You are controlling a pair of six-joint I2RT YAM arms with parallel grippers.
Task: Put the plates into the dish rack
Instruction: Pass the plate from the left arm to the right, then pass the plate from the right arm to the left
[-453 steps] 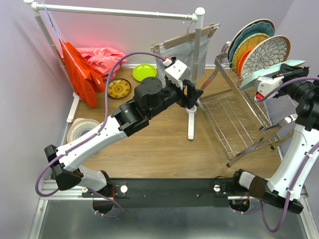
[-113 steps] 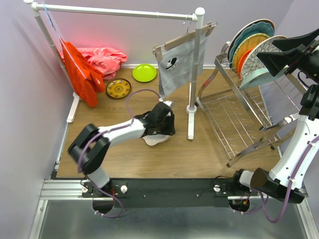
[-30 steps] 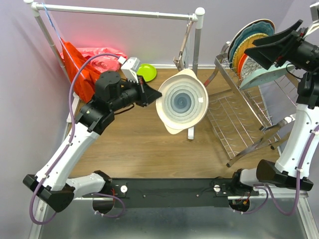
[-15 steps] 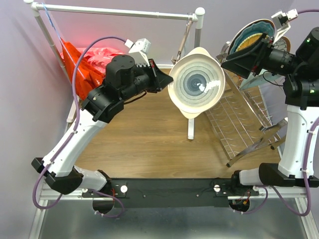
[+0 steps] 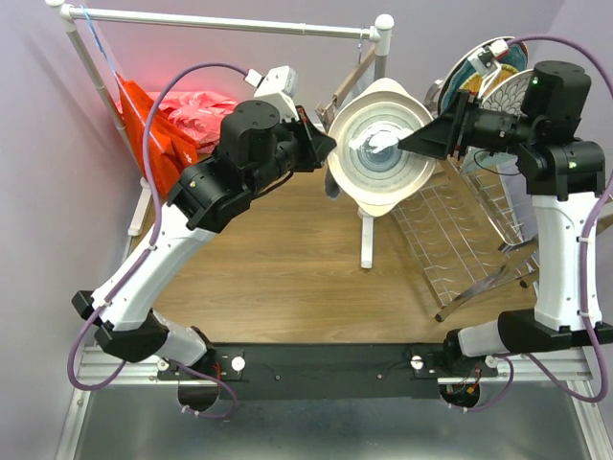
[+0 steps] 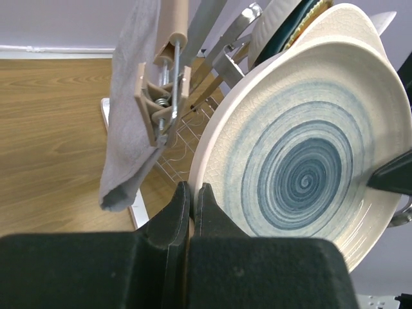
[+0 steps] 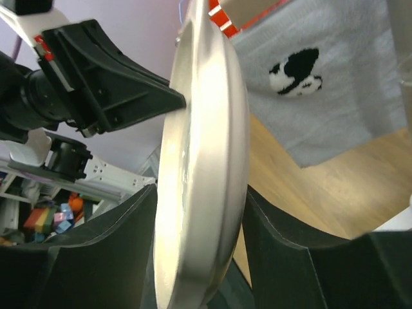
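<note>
White ringed plate (image 5: 369,180) is up in the air, on edge, above the far middle of the tabletop (image 5: 287,259), right in front of the white clothes rail (image 5: 220,21) and its post. The left fingers (image 6: 183,206) are clenched tight on the plate's near-left rim, pinching it and carrying it. From the other side the right fingers (image 5: 412,146) straddle the opposite rim, one on the ringed face and one behind. The wrist view shows the plate's edge filling the gap between them, but they have not clamped on yet. The dish rack (image 5: 450,240) stands along the right edge of the tabletop, just beside the raised plate. Several loaded plates (image 5: 508,91) stand on edge at its far end. A grey cloth (image 6: 129,129) hangs clipped from the rail, just left of the plate. Red cloth (image 5: 153,144) and pink cloth (image 5: 192,105) sit in the far left corner.
</note>
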